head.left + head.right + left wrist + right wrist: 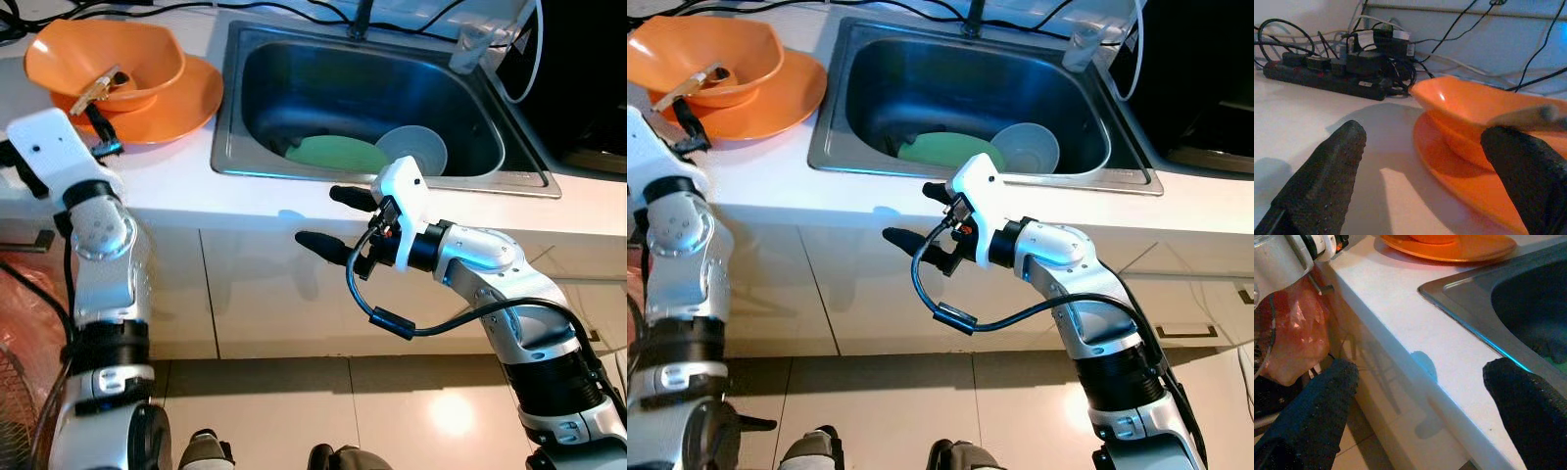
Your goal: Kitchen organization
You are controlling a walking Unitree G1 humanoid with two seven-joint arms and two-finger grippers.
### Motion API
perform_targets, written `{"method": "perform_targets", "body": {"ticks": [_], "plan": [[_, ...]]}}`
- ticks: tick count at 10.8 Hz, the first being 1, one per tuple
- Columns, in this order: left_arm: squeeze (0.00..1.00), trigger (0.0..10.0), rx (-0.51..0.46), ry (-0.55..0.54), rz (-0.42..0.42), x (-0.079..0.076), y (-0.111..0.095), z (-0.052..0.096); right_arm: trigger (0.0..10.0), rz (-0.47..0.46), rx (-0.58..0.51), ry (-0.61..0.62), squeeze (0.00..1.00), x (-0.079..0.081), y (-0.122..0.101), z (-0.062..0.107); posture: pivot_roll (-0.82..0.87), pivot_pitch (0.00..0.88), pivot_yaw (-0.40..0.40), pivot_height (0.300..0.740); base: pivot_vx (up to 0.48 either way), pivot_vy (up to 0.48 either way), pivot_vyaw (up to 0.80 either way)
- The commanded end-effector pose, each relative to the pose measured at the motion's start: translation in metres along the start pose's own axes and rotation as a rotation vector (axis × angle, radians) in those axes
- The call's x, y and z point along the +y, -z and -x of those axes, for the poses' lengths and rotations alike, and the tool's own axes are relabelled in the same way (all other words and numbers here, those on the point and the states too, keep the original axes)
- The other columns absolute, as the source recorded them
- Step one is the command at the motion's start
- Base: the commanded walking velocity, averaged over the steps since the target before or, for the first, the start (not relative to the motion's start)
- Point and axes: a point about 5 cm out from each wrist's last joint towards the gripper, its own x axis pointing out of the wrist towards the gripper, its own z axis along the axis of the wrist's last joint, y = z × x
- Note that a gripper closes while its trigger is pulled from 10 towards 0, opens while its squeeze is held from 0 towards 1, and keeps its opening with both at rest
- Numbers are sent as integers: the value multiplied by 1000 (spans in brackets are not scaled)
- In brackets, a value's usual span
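Note:
An orange bowl (118, 59) sits on an orange plate (191, 98) on the white counter, left of the steel sink (227, 108). A utensil with a wooden handle (98, 86) leans in the bowl. A green plate (338, 154) and a pale bowl (416, 149) lie in the sink. My left gripper (106, 135) is open at the plate's near-left rim, and the bowl (1474, 107) is close ahead of its fingers. My right gripper (316, 215) is open and empty, held in front of the counter's front edge (1415, 367) below the sink.
A black power strip (1327, 81) with tangled cables runs along the back wall. A small glass (468, 49) stands behind the sink. A black appliance (588, 78) is on the right. A red plastic bag (1288, 342) hangs low on the left by the cabinets.

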Motion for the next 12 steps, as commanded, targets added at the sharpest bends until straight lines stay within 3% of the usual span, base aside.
{"method": "perform_targets", "body": {"ticks": [1,8,12], "plan": [[0,10000,-11,11,23,-6,-3,-2,10000,33,-16,-4,0,0,-8,4,-62,173,-164,740,0,0,0],[0,10000,-50,38,43,-13,-9,-11,10000,33,-14,0,0,-1,-8,5,-64,175,-162,740,0,0,0],[0,10000,7,102,77,-27,-1,-6,10000,34,-15,0,0,-1,-7,4,-64,170,-156,740,0,0,0]]}}
